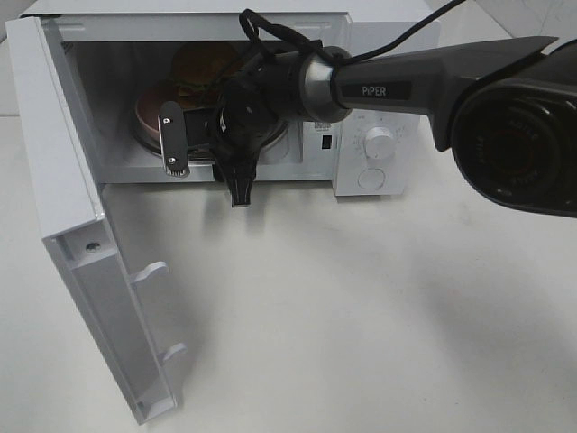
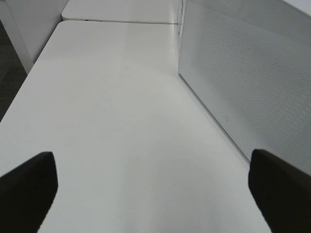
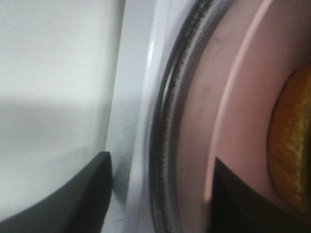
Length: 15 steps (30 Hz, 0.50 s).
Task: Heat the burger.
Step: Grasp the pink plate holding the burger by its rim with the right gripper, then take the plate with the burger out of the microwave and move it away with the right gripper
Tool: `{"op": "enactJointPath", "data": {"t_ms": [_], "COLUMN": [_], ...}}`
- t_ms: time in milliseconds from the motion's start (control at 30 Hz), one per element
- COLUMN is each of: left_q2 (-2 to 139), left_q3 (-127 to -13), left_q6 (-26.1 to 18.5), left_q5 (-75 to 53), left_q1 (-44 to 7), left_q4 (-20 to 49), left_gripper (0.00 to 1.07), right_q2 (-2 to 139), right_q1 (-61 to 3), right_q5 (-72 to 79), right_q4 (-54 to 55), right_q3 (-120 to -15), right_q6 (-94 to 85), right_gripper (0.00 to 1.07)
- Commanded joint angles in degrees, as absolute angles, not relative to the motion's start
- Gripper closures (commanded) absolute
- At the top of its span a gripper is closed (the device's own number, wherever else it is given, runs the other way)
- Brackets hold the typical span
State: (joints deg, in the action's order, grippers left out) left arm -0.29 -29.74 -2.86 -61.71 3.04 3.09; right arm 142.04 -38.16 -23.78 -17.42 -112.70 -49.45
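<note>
The burger [image 1: 203, 63] sits on a round pink plate [image 1: 149, 113] on the glass turntable inside the open microwave [image 1: 334, 32]. My right gripper [image 1: 206, 171] reaches into the oven's mouth at the plate's near edge. In the right wrist view the burger [image 3: 294, 141] shows as a golden bun on the plate [image 3: 243, 97], whose rim and the turntable's edge lie between the two dark fingers of the right gripper [image 3: 160, 194], which stand apart. My left gripper [image 2: 153, 194] hangs open over bare white table with nothing between its fingers.
The microwave's door [image 1: 90, 298] swings out wide to the left, toward the table's front. Its perforated panel [image 2: 243, 73] stands close beside my left gripper. The control panel with its dial [image 1: 379, 142] is on the oven's right. The right arm [image 1: 406, 86] crosses the oven's front.
</note>
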Motion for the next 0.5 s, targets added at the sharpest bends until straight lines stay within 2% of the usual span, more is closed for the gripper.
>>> {"op": "enactJointPath", "data": {"t_ms": [33,67,100,133,233,500], "left_q2": [-1.3,-1.3,-1.3,-1.3,-1.3,-1.3], "left_q3": [-29.6,-29.6,-29.6,-29.6,-29.6,-29.6], "left_q6": [-2.6,-2.6,-2.6,-2.6,-2.6,-2.6], "left_q5": [-61.2,-61.2,-61.2,-61.2,-61.2,-61.2], "left_q1": [2.9,2.9,2.9,2.9,2.9,2.9], "left_q4": [3.5,3.5,3.5,3.5,3.5,3.5], "left_gripper": [0.06,0.06,0.06,0.06,0.06,0.06], "right_q2": [141.4,140.9,140.9,140.6,139.8,137.7], "right_q1": [-38.0,-38.0,-38.0,-38.0,-38.0,-38.2], "right_q5": [-26.3,-27.0,-27.0,-27.5,-28.6,-29.9], "right_q4": [-16.4,-15.5,-15.5,-15.1,-14.4,-14.3], "right_q3": [-112.7,-112.7,-112.7,-112.7,-112.7,-111.7], "right_q6": [-48.4,-48.4,-48.4,-48.4,-48.8,-51.2], "right_gripper": [0.81,0.93,0.93,1.01,1.07,1.07]}}
